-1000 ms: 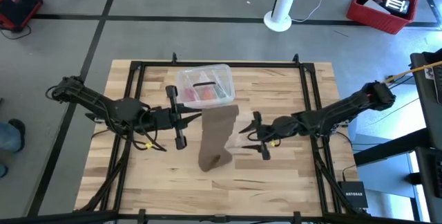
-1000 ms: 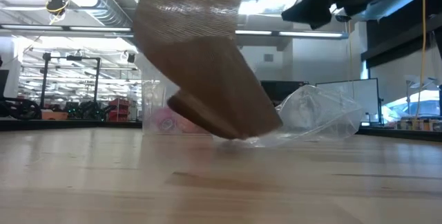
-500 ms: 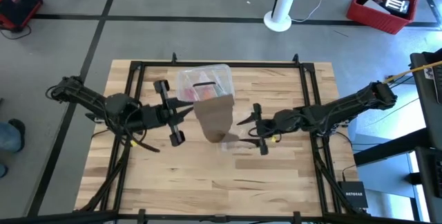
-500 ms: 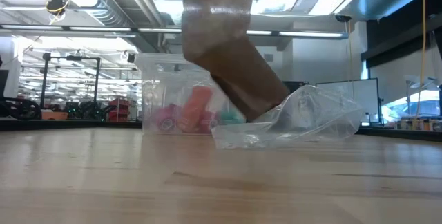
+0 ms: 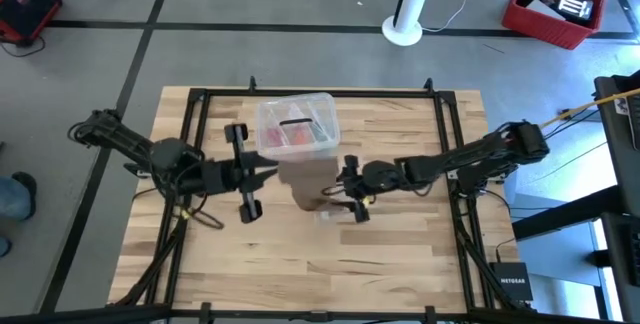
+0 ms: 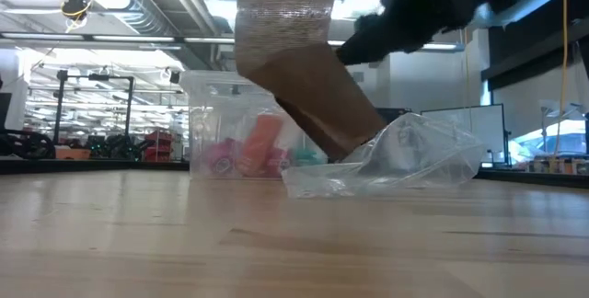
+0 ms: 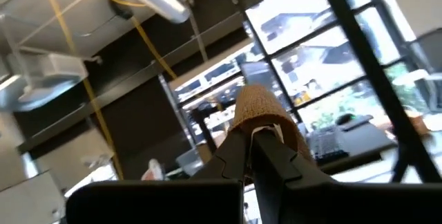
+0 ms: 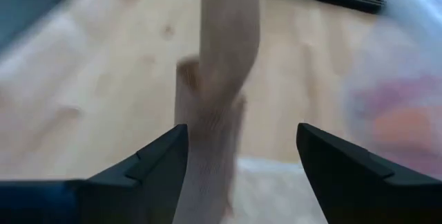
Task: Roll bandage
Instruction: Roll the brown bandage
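From above, left gripper (image 5: 272, 172) clamped on bandage (image 5: 308, 179) end, strip hanging mid-table beside plastic box (image 5: 295, 124); right gripper (image 5: 338, 189) spread wide, closing in on it. Low view: bandage (image 6: 299, 96) draped down onto plastic bag (image 6: 405, 165), risk of dragging bag along. Left wrist: fingers (image 7: 242, 158) pinch only the fabric tip, could slip. Right wrist: bandage (image 8: 217, 86) between open fingers (image 8: 152, 162), off-centre; may miss or bunch it.

The bandage (image 6: 299, 86) hangs left of and below a dark gripper (image 6: 405, 22), its lower end meeting the plastic bag (image 6: 405, 165).
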`<state>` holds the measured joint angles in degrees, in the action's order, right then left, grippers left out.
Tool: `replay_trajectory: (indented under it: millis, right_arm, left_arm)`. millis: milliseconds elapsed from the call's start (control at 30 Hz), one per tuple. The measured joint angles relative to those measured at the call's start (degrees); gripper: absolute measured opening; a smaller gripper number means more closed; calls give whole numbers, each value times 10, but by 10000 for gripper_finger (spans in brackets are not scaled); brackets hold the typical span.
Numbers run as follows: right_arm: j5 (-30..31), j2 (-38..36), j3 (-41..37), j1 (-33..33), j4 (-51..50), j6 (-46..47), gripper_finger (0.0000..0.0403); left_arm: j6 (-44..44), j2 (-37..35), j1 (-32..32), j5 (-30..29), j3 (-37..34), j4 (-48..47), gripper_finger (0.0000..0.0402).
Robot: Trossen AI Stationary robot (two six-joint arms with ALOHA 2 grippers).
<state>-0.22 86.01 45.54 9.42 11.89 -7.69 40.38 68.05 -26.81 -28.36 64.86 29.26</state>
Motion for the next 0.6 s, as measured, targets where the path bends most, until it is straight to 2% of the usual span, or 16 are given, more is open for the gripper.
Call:
replay_trajectory:
  millis: [67, 300, 400, 600]
  right_arm:
    - [-30, 16, 0, 2, 24, 12, 271]
    - [-22, 75, 0, 2, 86, 27, 271]
    - [-24, 97, 0, 4, 86, 51, 271]
    - [-24, 125, 0, 3, 62, 76, 271]
  left_arm:
    - [1, 1, -4, -21, 0, -8, 0]
    - [6, 1, -12, -29, 0, 3, 0]
    - [14, 0, -14, -30, 0, 6, 0]
    - [83, -1, -31, -30, 0, 56, 0]
